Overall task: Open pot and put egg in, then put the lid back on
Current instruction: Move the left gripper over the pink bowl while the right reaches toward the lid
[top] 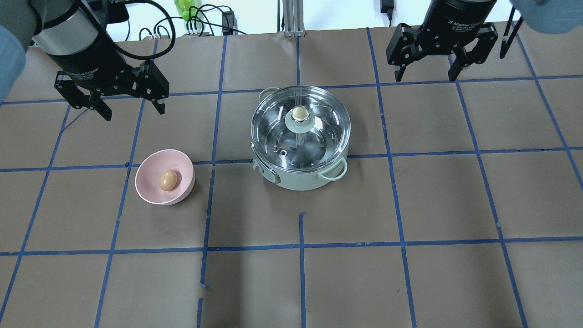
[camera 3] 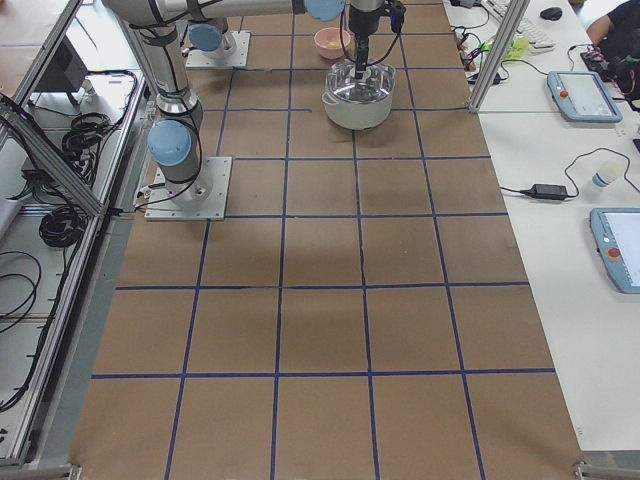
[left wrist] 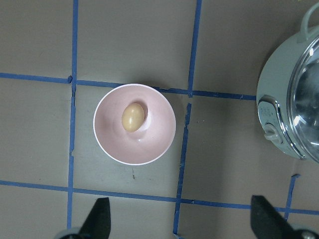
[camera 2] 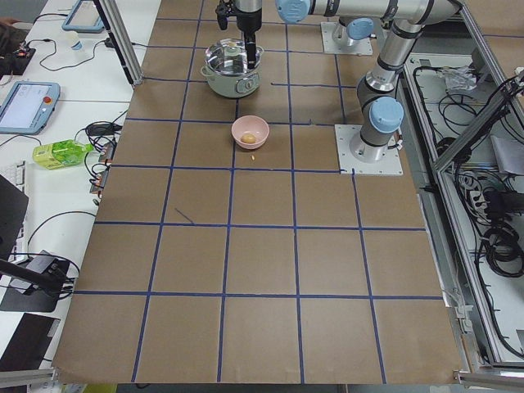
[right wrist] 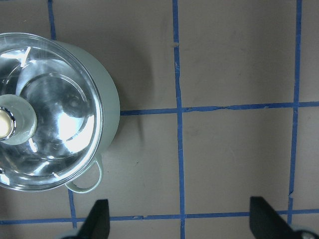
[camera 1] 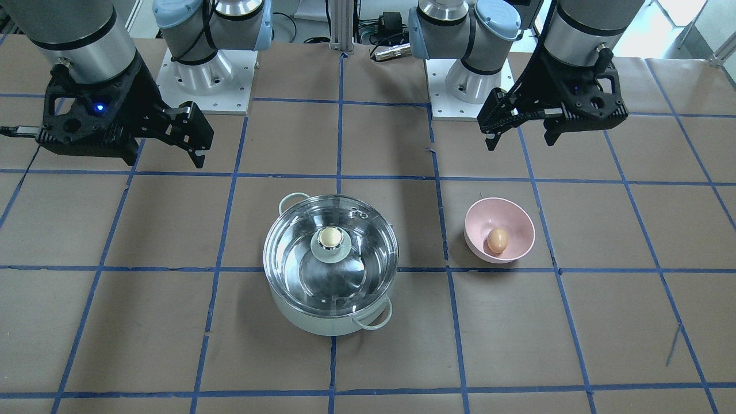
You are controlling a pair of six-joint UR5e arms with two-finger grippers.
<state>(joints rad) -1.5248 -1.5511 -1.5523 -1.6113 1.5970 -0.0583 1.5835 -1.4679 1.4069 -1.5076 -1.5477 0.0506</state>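
The mint-green pot stands mid-table with the glass lid closed on it, its beige knob on top. It also shows in the front view and the right wrist view. The tan egg lies in a pink bowl, to the pot's left in the overhead view. The left wrist view looks down on the egg. My left gripper hangs open and empty above the table, behind the bowl. My right gripper hangs open and empty, behind and to the right of the pot.
The table is brown paper with a grid of blue tape lines. Both arm bases stand at the robot's side of the table. Cables and a green bottle lie beyond the far edge.
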